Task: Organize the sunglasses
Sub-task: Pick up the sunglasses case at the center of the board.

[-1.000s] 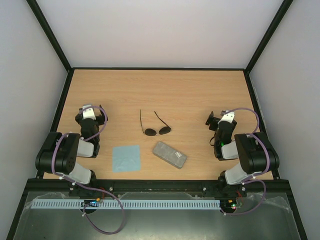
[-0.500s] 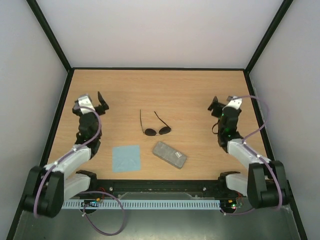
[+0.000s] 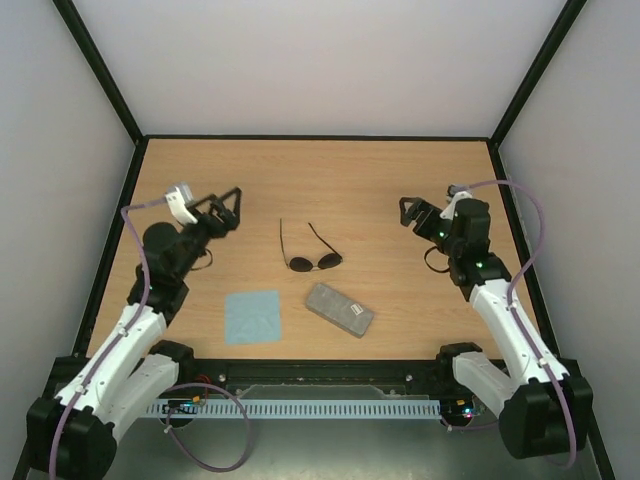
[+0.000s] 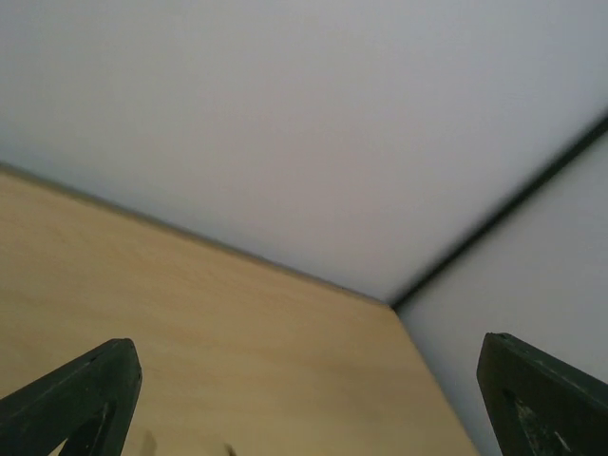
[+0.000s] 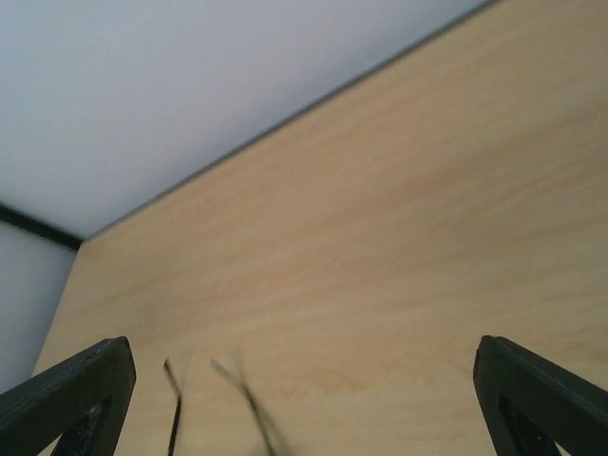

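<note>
The sunglasses (image 3: pixel 312 259) lie on the wooden table (image 3: pixel 330 180) near its middle, round dark lenses toward me, thin temple arms pointing to the back. In the right wrist view only the ends of the temple arms (image 5: pixel 242 399) show, at the bottom left. My left gripper (image 3: pixel 226 209) hangs open above the table left of the sunglasses, nothing between its fingers (image 4: pixel 81 399). On the other side my right gripper (image 3: pixel 412 212) is open and empty too, fingers (image 5: pixel 532 399) spread wide. The left wrist view shows just the tips of the temple arms at its bottom edge, besides table and walls.
A grey oblong case (image 3: pixel 340 309) lies at an angle in front of the sunglasses. A light blue square cloth (image 3: pixel 252 316) lies left of the case. White walls with black frame bars enclose the table on three sides.
Both arms have unfolded and reached forward and inward, lifting their grippers toward the middle of the table. Sunglasses, case and cloth have stayed put.
</note>
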Controlling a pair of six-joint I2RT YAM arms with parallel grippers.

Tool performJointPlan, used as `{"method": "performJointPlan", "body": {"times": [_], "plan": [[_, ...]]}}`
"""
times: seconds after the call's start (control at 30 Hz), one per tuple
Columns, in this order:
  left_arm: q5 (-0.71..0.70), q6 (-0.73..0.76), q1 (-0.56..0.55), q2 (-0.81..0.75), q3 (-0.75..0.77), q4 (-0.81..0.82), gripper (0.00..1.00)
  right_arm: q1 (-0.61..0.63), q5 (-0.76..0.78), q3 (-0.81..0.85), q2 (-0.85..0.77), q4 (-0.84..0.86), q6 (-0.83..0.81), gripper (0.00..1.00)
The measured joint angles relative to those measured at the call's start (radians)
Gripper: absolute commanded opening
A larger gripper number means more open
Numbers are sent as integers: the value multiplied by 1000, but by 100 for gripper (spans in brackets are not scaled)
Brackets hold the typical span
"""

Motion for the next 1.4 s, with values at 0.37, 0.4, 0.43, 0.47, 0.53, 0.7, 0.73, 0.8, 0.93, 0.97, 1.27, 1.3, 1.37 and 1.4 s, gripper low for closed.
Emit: {"method": "performJointPlan", "body": {"times": [0.37, 0.4, 0.43, 0.47, 0.53, 0.7, 0.73, 0.8, 0.93, 0.97, 1.27, 1.3, 1.37, 1.4], "plan": [[328, -307, -130, 66, -321, 235, 100, 370, 39, 146, 219, -309, -87, 99], [309, -293, -177, 43, -305, 200, 100, 416, 60, 157, 250, -335, -89, 99], [267, -278, -237, 15, -278, 150, 100, 455, 80, 169, 282, -356, -90, 99], [231, -261, -283, -10, -254, 112, 100, 500, 103, 186, 320, -378, -92, 99], [147, -217, -394, -77, -193, 22, 99, 587, 148, 225, 390, -420, -94, 99], [61, -183, -447, -199, -166, -136, 100, 703, 191, 297, 480, -484, -104, 99], [60, -184, -447, -211, -172, -156, 100, 708, 194, 306, 486, -496, -107, 98], [65, -192, -452, -245, -204, -179, 100, 715, 196, 313, 491, -508, -112, 98], [73, -206, -470, -363, -308, -244, 100, 726, 177, 290, 480, -517, -113, 99], [72, -206, -473, -387, -323, -264, 100, 732, 170, 272, 474, -516, -111, 98], [76, -186, -475, -429, -347, -367, 99, 754, 115, 106, 459, -495, -96, 99], [82, -182, -475, -428, -349, -369, 99, 754, 109, 103, 459, -489, -94, 99], [94, -172, -475, -418, -349, -370, 100, 757, 96, 102, 460, -475, -89, 99], [101, -167, -475, -408, -349, -370, 99, 761, 89, 102, 460, -466, -88, 99]]}}
